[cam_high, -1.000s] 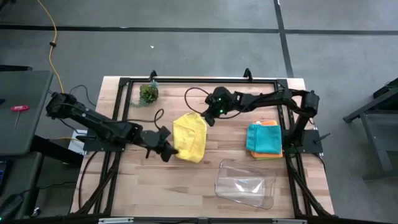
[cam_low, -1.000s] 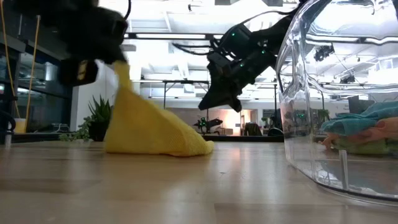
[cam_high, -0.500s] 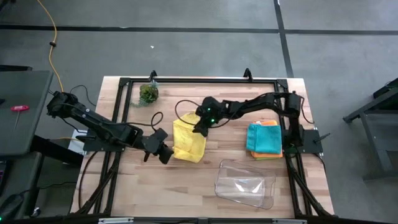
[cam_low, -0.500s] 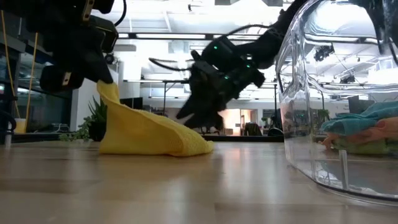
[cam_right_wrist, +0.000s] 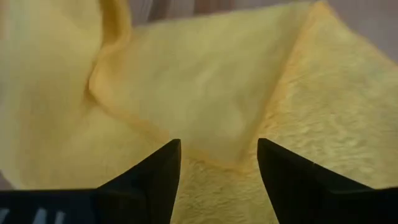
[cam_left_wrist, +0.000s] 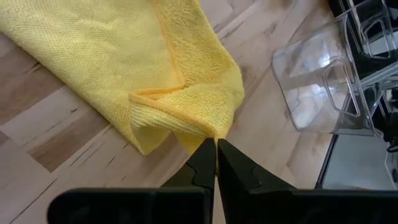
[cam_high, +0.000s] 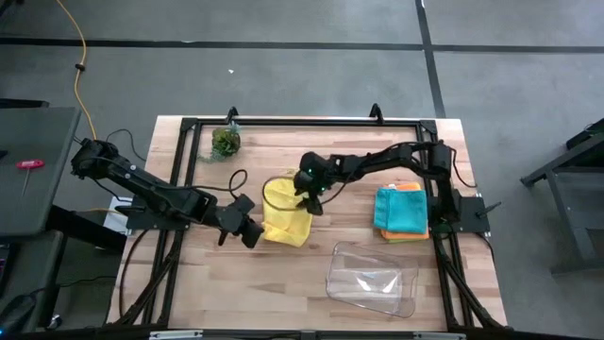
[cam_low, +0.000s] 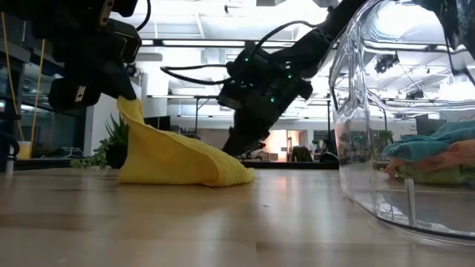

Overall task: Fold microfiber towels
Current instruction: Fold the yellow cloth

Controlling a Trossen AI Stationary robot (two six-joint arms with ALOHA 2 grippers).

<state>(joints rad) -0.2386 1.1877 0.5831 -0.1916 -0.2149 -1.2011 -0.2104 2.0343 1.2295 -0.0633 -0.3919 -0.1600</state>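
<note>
Two arms meet over the yellow towel (cam_high: 286, 214) mid-surface in the high view. Left gripper (cam_high: 253, 233) sits at the towel's near-left corner, right gripper (cam_high: 309, 200) is down on its right side. Teal towel (cam_high: 400, 211) lies on top of an orange towel (cam_high: 408, 187) in a stack at right, well apart from the yellow one. Clear plastic tray (cam_high: 372, 277) sits near the front edge of the wooden surface (cam_high: 283, 283), leafy clump (cam_high: 225, 143) at the back left.

Low view: left gripper (cam_low: 125, 93) lifts one corner of the yellow towel (cam_low: 178, 159) off the surface, rest lies flat. Right gripper (cam_low: 236, 144) comes down onto the towel behind. Tray wall (cam_low: 356, 111) fills the right.

Left wrist view: left gripper (cam_left_wrist: 216, 144) is closed, pinching a bunched corner of the yellow towel (cam_left_wrist: 106, 56); tray (cam_left_wrist: 317, 81) beyond.

Right wrist view: right gripper (cam_right_wrist: 217, 155) fingers (cam_right_wrist: 283, 171) are spread apart, straddling a folded edge of the yellow towel (cam_right_wrist: 211, 93), not clamped.
</note>
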